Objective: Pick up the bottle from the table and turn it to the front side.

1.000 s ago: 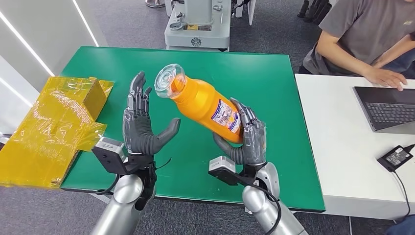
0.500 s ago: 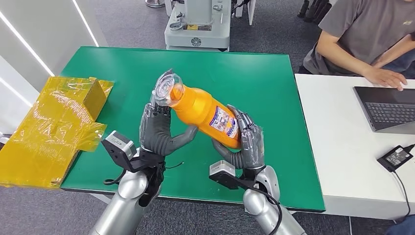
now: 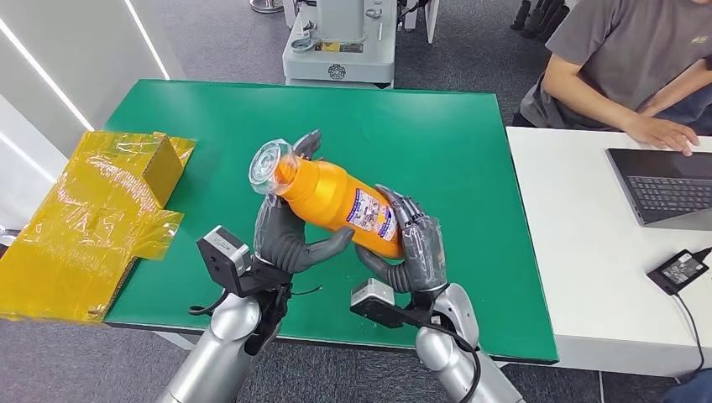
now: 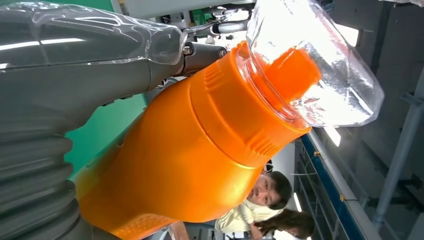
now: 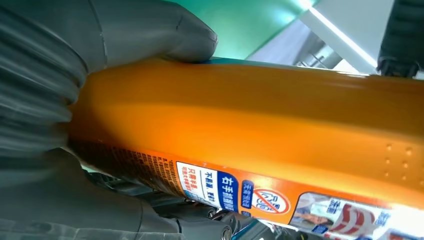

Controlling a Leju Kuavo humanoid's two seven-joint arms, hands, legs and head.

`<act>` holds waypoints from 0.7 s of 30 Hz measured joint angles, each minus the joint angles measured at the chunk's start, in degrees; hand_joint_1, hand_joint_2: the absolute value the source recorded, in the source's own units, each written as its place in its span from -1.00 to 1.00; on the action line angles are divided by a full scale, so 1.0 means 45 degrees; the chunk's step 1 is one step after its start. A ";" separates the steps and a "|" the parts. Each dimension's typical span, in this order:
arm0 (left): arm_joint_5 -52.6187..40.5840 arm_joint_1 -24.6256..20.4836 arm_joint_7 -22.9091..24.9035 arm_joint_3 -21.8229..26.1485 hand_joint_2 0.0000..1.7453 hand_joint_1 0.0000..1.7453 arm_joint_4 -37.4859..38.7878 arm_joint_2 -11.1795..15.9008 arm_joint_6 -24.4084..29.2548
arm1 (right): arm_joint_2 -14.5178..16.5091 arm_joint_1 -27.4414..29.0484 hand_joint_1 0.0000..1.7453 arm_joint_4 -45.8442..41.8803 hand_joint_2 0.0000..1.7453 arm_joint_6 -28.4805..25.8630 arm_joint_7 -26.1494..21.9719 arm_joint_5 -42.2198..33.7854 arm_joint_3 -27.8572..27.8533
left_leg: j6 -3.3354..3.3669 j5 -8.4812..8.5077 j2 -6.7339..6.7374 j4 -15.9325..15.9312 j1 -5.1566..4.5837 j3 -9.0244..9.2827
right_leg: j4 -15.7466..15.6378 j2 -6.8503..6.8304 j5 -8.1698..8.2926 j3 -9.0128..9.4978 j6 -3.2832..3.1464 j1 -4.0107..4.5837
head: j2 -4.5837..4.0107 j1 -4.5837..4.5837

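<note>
Only the right robot hand holds the orange bottle [image 3: 336,201] tilted above the green counter [image 3: 470,151]: the left robot hand [image 3: 290,235] is open near its clear cap [image 3: 270,168], the right robot hand [image 3: 411,248] grips its labelled base.

Head view bright, evenly lit from overhead, sharp throughout; shadows soft and faint on the green bench [image 3: 470,151] under both hands. Long white streaks of reflected ceiling light on the pale surface far out past the left hand [image 3: 281,239]. Yellow wrapping [image 3: 92,214] beside the left hand shows crinkled glare. Clear cap [image 3: 270,164] above the left hand catches white highlights. Left wrist view: close parts soft, clear cap [image 4: 320,65] blown out by backlight, background bright in places and fairly sharp, thumb [image 4: 75,65] carries streak reflections. Right wrist view: bottle [image 5: 260,125] very close, broad specular sheen along it, label print readable, corners dark and out of focus, bright strip behind.
</note>
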 joint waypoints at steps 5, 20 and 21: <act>-0.0125 0.0003 -0.0024 0.0051 1.00 -1.00 0.0203 0.0007 -0.0022 | -0.0002 -0.0012 1.00 0.0051 1.00 0.1212 0.0338 0.0370 0.0011 | 0.0000 0.0000 0.0000 0.0000 0.0000 0.0000 | 0.0000 0.0001 0.0000 0.0000 0.0000 0.0000 | 0.0000 0.0000; -0.0277 0.0062 -0.0087 0.0191 1.00 -1.00 0.0285 0.0123 -0.0045 | -0.0056 -0.0344 1.00 0.0816 1.00 0.3410 0.0815 0.1235 0.0006 | 0.0000 0.0000 0.0000 0.0000 0.0000 -0.0001 | 0.0002 0.0000 0.0000 0.0001 0.0000 0.0000 | 0.0000 0.0001; -0.0278 0.0062 -0.0087 0.0200 1.00 -1.00 0.0306 0.0123 -0.0042 | -0.0056 -0.0375 1.00 0.0877 1.00 0.3466 0.0800 0.1252 0.0006 | 0.0000 0.0000 0.0000 0.0000 0.0000 -0.0001 | 0.0002 0.0000 0.0000 0.0001 0.0000 0.0000 | 0.0000 0.0001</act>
